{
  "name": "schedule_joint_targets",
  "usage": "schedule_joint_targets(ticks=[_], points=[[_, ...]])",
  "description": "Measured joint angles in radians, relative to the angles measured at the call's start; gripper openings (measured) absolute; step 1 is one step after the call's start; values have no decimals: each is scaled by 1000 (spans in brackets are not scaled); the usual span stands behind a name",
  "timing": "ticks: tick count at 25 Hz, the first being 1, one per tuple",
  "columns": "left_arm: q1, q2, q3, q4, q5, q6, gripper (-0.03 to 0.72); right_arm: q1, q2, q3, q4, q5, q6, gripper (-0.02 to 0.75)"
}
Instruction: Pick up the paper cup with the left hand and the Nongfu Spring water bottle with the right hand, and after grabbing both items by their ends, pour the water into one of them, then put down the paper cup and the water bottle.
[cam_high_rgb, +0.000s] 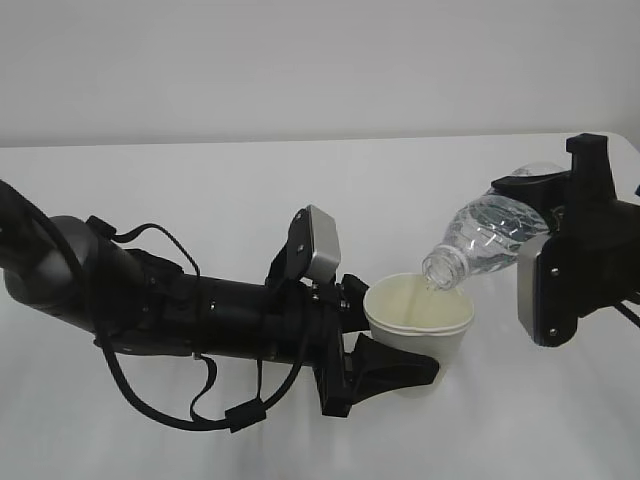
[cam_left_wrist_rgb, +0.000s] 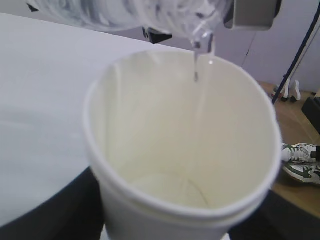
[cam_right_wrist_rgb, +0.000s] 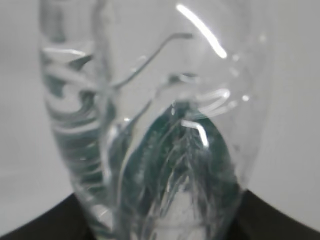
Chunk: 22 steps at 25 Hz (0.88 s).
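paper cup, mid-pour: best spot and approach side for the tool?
Lower wall of the paper cup, from the left side, as the left tool holds it now. The cup is upright and tapers downward, its rim is open, and the bottle tilts in from the right with its mouth over the rim, so top and right are taken.

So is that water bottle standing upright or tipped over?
Tipped. The water bottle slants mouth-down over the paper cup, a thin stream falling in.

Desk (cam_high_rgb: 250, 180): plain white top, smooth, matte, running to a pale wall at its far edge. In the left wrist view its right edge borders a wooden floor (cam_left_wrist_rgb: 295, 120).
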<state>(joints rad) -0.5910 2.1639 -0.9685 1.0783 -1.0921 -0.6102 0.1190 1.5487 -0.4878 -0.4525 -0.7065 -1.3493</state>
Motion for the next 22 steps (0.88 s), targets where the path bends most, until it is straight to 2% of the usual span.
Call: schedule_joint_targets(ticks=[22], points=[[0, 0, 0, 0, 0, 0, 477, 0, 0, 0, 0, 0, -2, 356]])
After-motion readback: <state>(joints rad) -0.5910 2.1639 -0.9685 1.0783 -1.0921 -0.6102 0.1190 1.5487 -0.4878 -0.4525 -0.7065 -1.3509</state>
